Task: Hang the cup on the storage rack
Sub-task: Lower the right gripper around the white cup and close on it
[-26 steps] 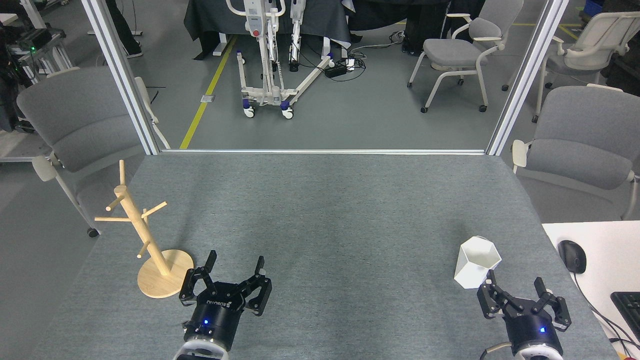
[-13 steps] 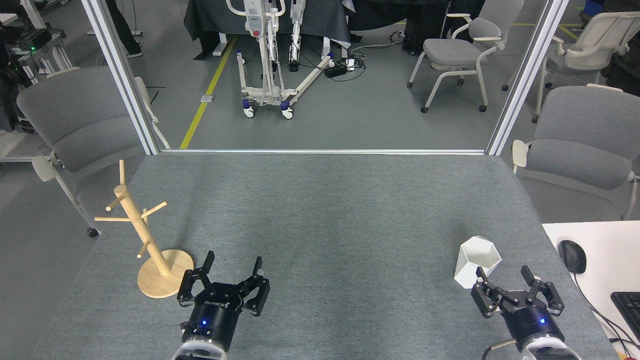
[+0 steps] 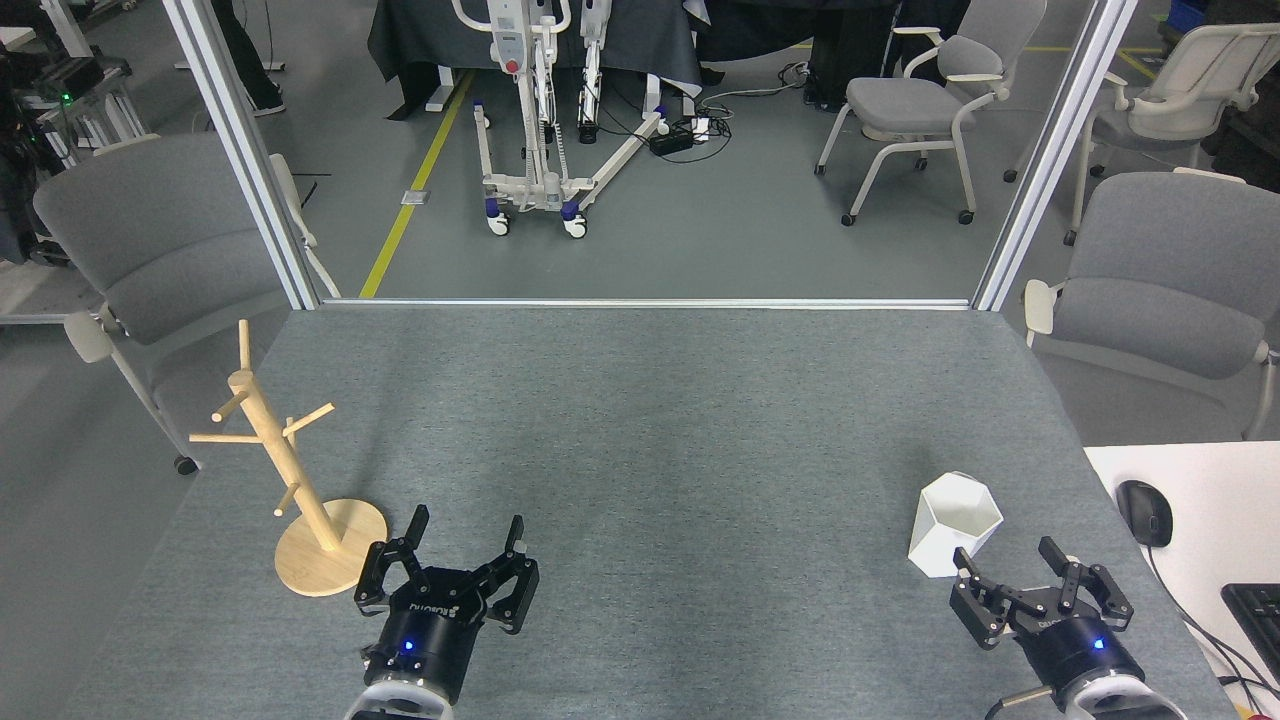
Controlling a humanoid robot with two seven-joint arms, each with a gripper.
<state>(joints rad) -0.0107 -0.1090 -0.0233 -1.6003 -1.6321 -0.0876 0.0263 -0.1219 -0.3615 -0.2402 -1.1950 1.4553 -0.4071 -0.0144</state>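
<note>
While empty, right gripper just beside cup.

Storage rack stands on the tabletop at its near-left part, base close to the left edge. Left hand sits just right of the rack base, near the front edge. Cup stands on the tabletop at the near-right, well apart from the rack. Right hand is just in front of the cup, slightly right. Mouse and keyboard lie on a separate desk right of the tabletop. Chairs stand left, right and behind.
</note>
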